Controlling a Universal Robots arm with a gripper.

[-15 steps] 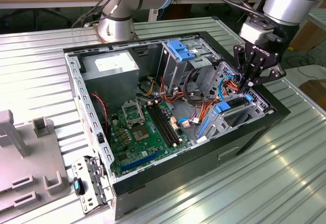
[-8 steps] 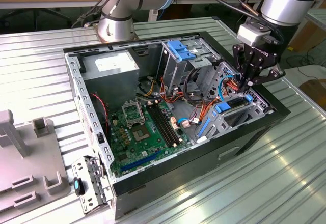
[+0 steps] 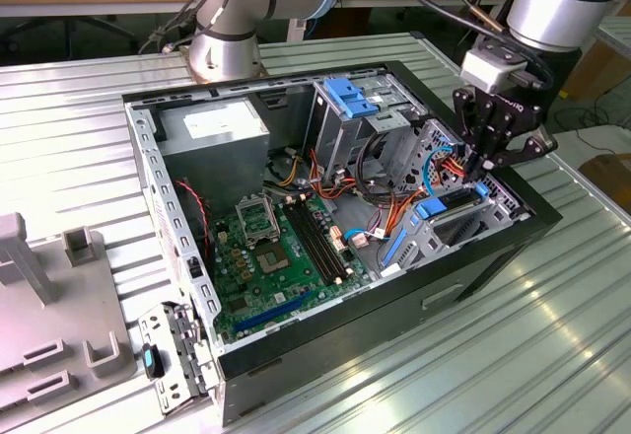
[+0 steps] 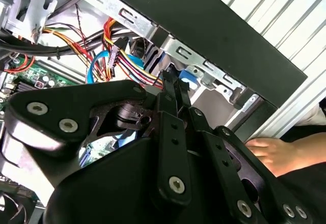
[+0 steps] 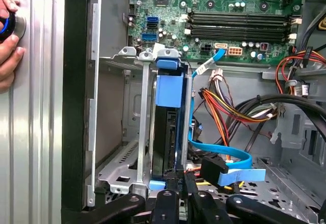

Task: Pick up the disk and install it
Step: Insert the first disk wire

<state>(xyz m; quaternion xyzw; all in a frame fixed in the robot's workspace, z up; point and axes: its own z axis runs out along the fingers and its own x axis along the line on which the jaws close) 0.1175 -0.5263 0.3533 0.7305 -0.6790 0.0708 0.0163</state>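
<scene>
A person's hand [image 5: 9, 33] rested on the ribbed metal desk [image 3: 473, 355] beside the open black computer case [image 3: 325, 350]. The dark grey disk in its bright blue carrier [image 5: 168, 127] stood on edge in the case's corner drive cage. The black gripper [image 5: 181, 196] sat closed at its end, seemingly pinching it. It looked rigid, fairly heavy and shock-sensitive, best held by the blue rails.

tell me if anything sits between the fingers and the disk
Nothing visible does. In the first wrist view the gripper is right at the near edge of the disk, which stands on edge in the metal drive cage. The flat blue cable lies beside it.
</scene>
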